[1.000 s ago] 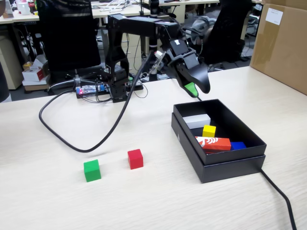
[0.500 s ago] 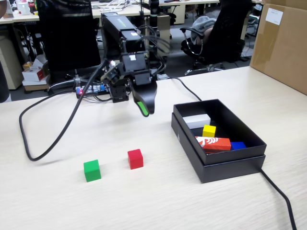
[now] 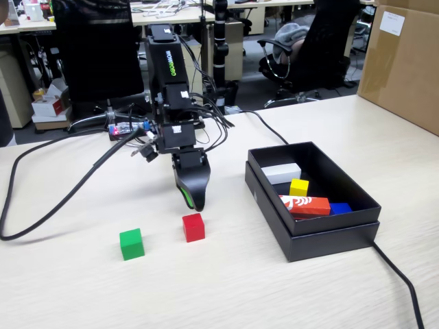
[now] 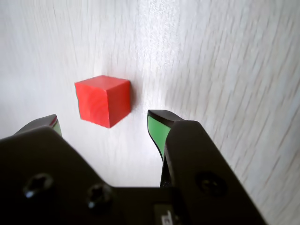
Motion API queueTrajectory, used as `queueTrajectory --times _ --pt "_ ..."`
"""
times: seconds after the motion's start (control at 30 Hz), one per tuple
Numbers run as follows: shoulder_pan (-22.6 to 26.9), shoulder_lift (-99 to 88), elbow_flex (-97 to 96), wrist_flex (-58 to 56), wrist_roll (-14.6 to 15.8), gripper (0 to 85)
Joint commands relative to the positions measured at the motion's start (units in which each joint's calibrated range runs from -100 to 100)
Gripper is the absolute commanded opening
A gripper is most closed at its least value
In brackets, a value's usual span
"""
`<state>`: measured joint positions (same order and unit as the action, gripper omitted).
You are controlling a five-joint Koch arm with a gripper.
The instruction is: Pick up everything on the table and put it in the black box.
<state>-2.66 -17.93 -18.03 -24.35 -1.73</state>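
Your tool (image 3: 195, 203) hangs just above the worktop (image 3: 82, 288), a little behind the red cube (image 3: 193, 227) in the fixed view. In the wrist view its two green-lined jaws stand apart, and the red cube (image 4: 103, 100) lies on the pale wood ahead of the gap, touching neither jaw. The green cube (image 3: 131, 243) sits to the left of the red one, apart from it. The yellow cube (image 3: 299, 186) already lies inside the black box (image 3: 329, 240), beside a white block (image 3: 282, 173) and a red-and-white carton (image 3: 305, 205).
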Motion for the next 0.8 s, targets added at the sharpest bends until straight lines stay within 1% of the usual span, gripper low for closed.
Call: queueTrajectory --times 0.0,0.47,0.77 --pt "-0.63 0.77 5.34 3.57 -0.68 39.4" --pt "-1.71 11.45 12.86 4.61 -1.12 39.4" --pt "-0.98 13.28 11.86 4.52 -1.17 39.4"
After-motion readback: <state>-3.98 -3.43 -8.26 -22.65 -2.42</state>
